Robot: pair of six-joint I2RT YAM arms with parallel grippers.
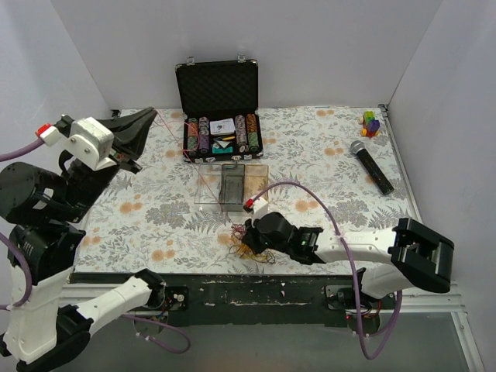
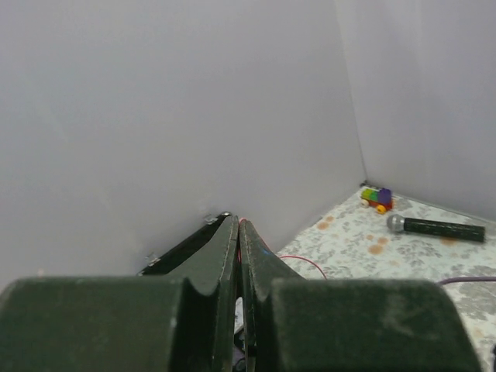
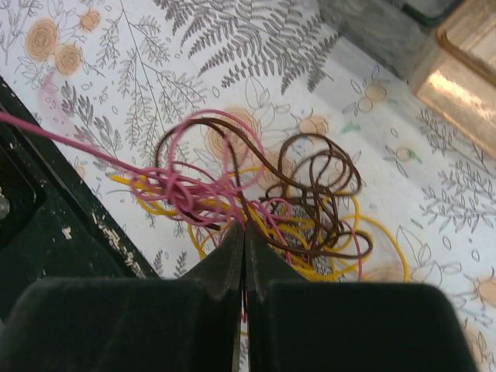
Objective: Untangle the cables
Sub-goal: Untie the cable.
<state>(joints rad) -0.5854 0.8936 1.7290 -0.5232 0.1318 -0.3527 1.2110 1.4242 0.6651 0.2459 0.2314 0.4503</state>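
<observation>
The cables are a small clump of pink-red, yellow and dark brown loops lying near the table's front edge. My right gripper is low over the clump, its jaws shut on strands at the clump's near side. A pink-red strand shows between the jaws. My left gripper is raised at the far left, and it is shut on one pink-red cable. This strand runs taut from the clump up towards the left gripper.
An open black case of poker chips stands at the back centre, with a clear plastic box in front of it. A microphone and a toy of coloured blocks lie at the back right. The right arm's purple hose arcs over the table.
</observation>
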